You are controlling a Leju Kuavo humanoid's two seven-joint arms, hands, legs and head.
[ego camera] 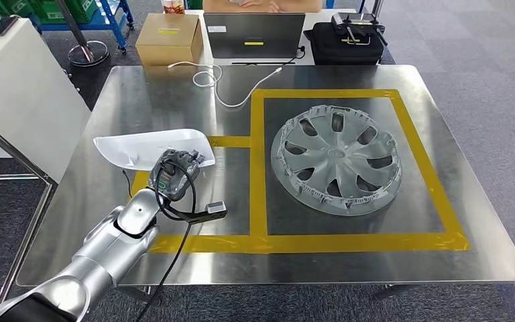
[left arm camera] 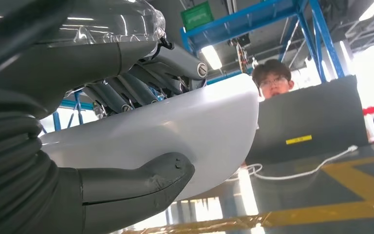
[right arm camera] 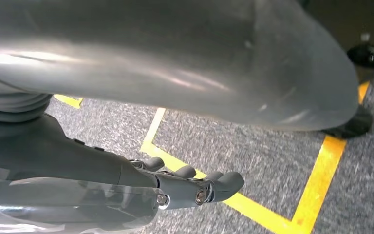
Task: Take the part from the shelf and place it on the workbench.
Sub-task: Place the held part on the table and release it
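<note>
Holding the white part (ego camera: 151, 145) in the left hand (ego camera: 173, 173), over the upper-left corner of the smaller yellow tape frame (ego camera: 257, 161).
Thumb and fingers clamp it over bare workbench (ego camera: 107, 100); wheel cover (ego camera: 336, 159) lies well apart; right hand (right arm camera: 185, 183) hangs with fingers lightly curled, holding nothing.

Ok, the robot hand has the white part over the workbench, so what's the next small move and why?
Probably lower the white part a little onto the workbench, then open the left robot hand. The part is already over the left side of the bench, beside the hubcap, and the left wrist view shows a gap beneath it.
</note>
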